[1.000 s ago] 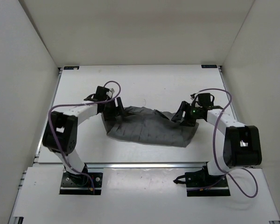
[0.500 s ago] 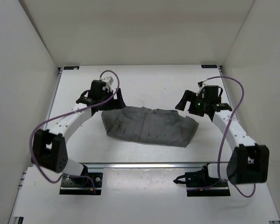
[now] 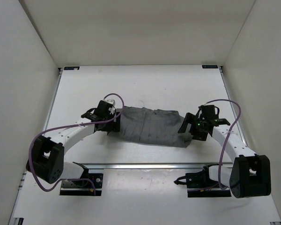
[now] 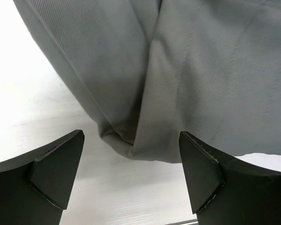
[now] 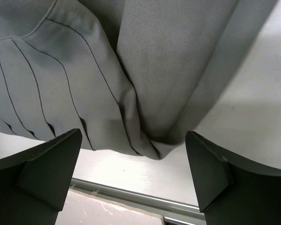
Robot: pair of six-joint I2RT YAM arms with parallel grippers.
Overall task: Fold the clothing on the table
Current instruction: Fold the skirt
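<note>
1. Lying across the middle of the bench (image 3: 145, 84), the clothing (image 3: 152, 125) is running its long axis from left to right in the top view, as a flattened grey band.
2. The left arm (image 3: 79, 130) is reaching in at the band's left end. The left jaws are standing wide open and gripping nothing. In the left wrist view the fabric's rounded lower corner (image 4: 131, 150) is sitting midway between the two tips, with the rest of the cloth filling the upper frame.
3. The right arm (image 3: 227, 143) is doing the same at the band's right end. The right jaws are also gaping, with nothing held. In the right wrist view a bunched corner with pleat seams (image 5: 150, 147) is lying between the tips, and the bench's metal rail (image 5: 131, 194) is crossing the lower frame just below it.
4. Each arm is sitting nearer its own end, so neither is needing to cross over. The coming move is probably turning on these two lower corners: both are lying straight ahead of open jaws, so pinching them and carrying them toward the upper edge would be folding the band along its long axis.
</note>
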